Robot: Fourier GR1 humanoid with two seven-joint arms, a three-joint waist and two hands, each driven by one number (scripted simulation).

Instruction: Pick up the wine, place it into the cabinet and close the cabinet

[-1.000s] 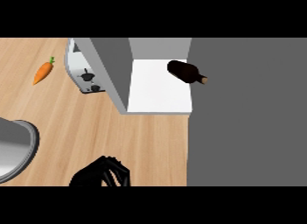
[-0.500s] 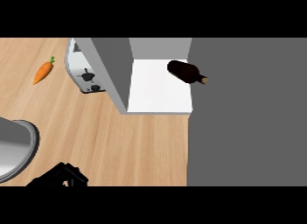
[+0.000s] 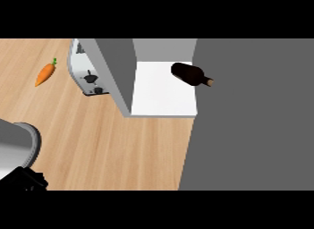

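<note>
The wine bottle, dark with a brown neck, lies on its side on the white shelf of the cabinet, neck pointing right and down past the shelf's right edge. The cabinet's large grey door stands open on the shelf's right side. Only a small part of a black hand shows at the lower left corner, which I take as my left hand, far from the bottle and holding nothing visible. My right hand is out of sight.
An orange carrot lies at the far left of the wooden counter. A silver toaster stands against the cabinet's left side wall. A large grey rounded vessel sits at the left edge, just above the hand.
The black hand has slid left along the lower edge, from below the counter's middle into the lower left corner. The cabinet's grey door has begun to swing left over the counter. The bottle and other objects have not moved.
</note>
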